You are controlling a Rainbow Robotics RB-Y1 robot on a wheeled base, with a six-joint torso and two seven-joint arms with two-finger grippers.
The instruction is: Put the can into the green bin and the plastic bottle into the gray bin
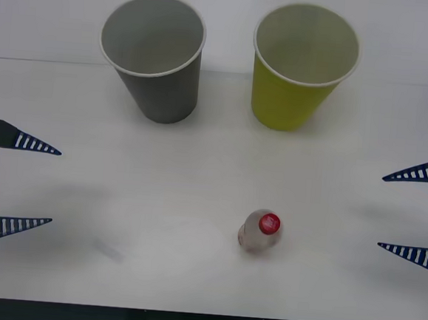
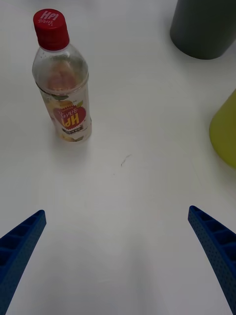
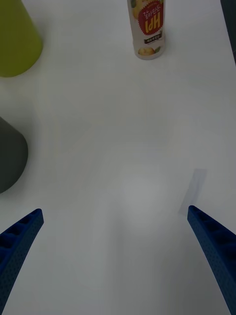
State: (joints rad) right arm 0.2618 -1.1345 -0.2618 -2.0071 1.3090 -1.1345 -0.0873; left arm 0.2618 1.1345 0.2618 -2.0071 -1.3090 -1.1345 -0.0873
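Your plastic bottle [image 1: 259, 231] is standing upright on the table [image 1: 159, 200], nearer your right gripper [image 1: 414, 213] than the left gripper [image 1: 23, 182]. Both are sitting wide open, holding nothing. Gray bin [image 1: 154, 55] and green bin [image 1: 301, 67] are both looking empty behind it.

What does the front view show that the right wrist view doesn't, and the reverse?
Front only: both bins' open mouths, gray bin and green bin, and the open left gripper at the table's side. Right wrist only: the label on the upright bottle. Shared: bottle, both bins, right gripper, white table.
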